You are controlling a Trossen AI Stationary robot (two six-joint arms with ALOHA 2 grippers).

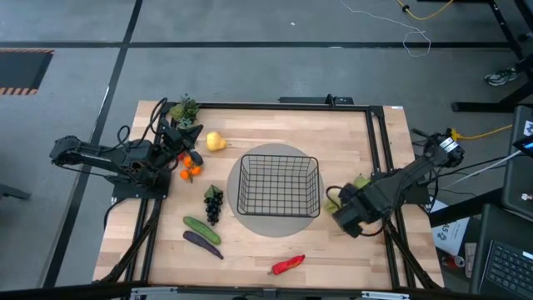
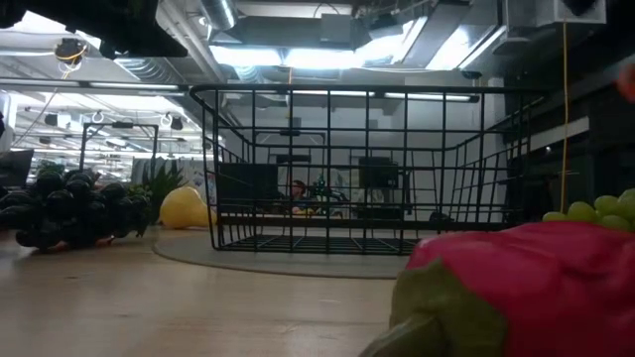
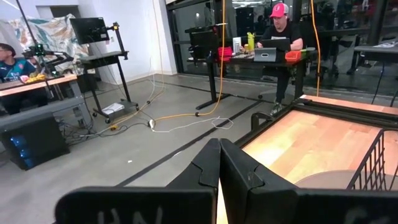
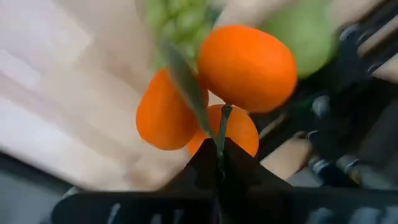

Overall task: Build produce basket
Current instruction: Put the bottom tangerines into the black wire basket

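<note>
The black wire basket point(image 1: 279, 185) point(image 2: 347, 169) point(image 3: 373, 163) stands on a round grey mat mid-table. My right gripper point(image 1: 344, 218) point(image 4: 219, 152) is just right of the basket and shut on a cluster of oranges point(image 4: 245, 65). Green grapes point(image 1: 333, 200) point(image 2: 605, 208) and a green pear point(image 1: 360, 180) lie beside it. My left gripper point(image 1: 191, 133) point(image 3: 219, 163) is shut and holds nothing. It sits near the far-left corner, above more orange fruit point(image 1: 190, 170). A yellow pear point(image 1: 216, 142), dark grapes point(image 1: 213, 204), a cucumber point(image 1: 201, 229), an eggplant point(image 1: 202, 243) and a red pepper point(image 1: 287, 265) lie on the table. My right gripper pinches the thin green stem and leaf point(image 4: 222, 121) of the orange cluster between its two shut fingers. The arm comes slanting down from the table's right side. The oranges sit just beyond the fingers; an orange patch point(image 2: 629, 81) shows high above the table at the low view's edge.
A small potted plant point(image 1: 185, 108) point(image 2: 159, 178) stands at the far-left corner beside the left arm. The red pepper point(image 2: 536, 288) fills the low view's near right. It lies between the basket and the near edge. People sit at desks beyond the table point(image 3: 278, 25).
</note>
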